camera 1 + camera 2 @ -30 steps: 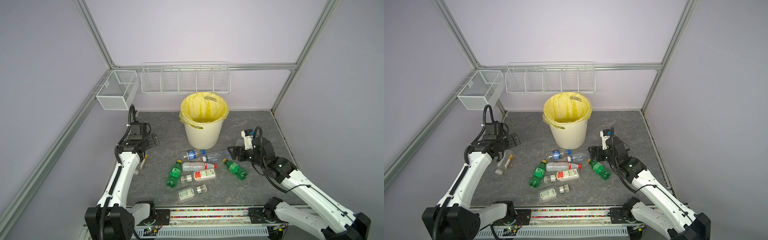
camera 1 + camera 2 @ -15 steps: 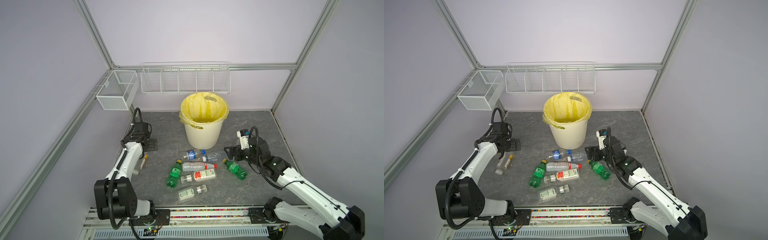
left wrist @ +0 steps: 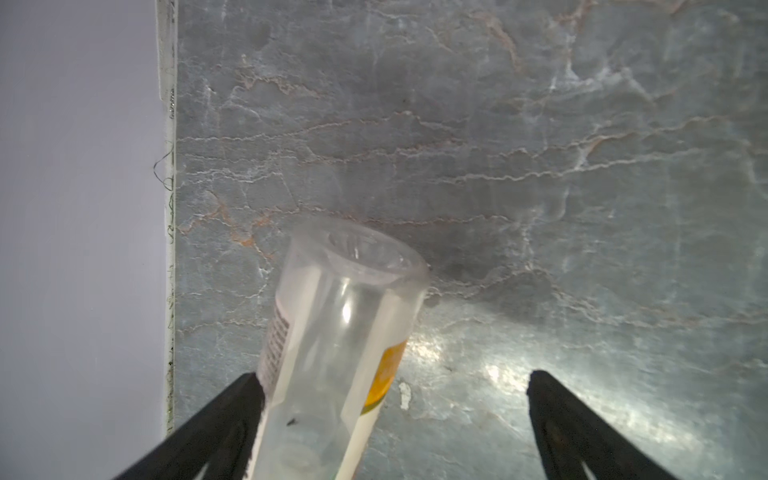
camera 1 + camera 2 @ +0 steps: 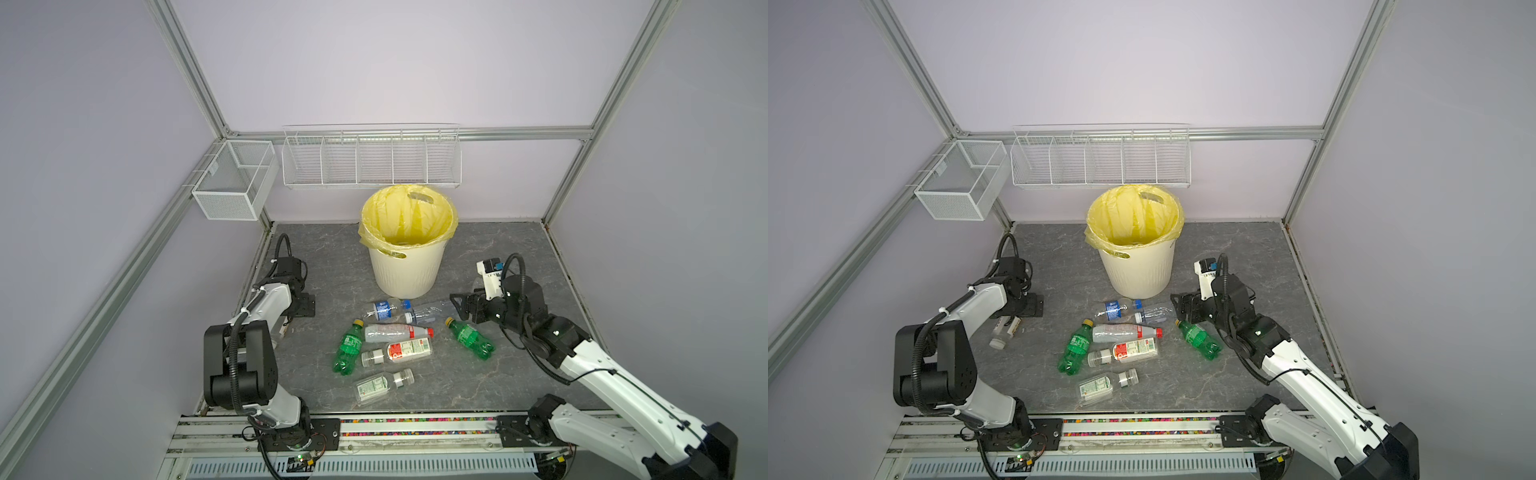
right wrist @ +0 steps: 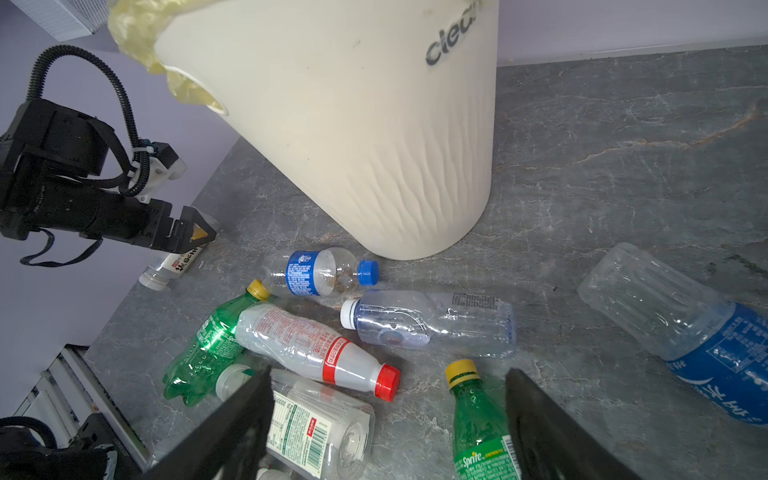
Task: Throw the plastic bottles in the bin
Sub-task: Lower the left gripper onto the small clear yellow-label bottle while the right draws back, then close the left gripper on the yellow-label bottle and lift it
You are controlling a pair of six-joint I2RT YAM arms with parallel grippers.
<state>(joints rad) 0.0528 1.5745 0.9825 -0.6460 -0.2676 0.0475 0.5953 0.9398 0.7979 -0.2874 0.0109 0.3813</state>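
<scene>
The plastic bottles (image 4: 395, 332) are lying loose on the tabletop (image 4: 498, 249) in a cluster just near of the bin (image 4: 405, 270), which is standing at far centre, probably within reach of both arms. One clear bottle (image 3: 332, 332) is lying apart by the left wall (image 3: 83, 208). The left gripper (image 3: 395, 376) is straddling it with jaws fully wide, and contact cannot be confirmed. The right gripper (image 5: 388, 371) is hovering wide open over the green bottle (image 5: 478, 415) at the right, holding nothing.

green bottles (image 4: 1074, 348) 2 | clear bottles (image 4: 1125, 332) 7 | bin (image 4: 1138, 274) 1 | baskets (image 4: 1100, 166) 2
</scene>
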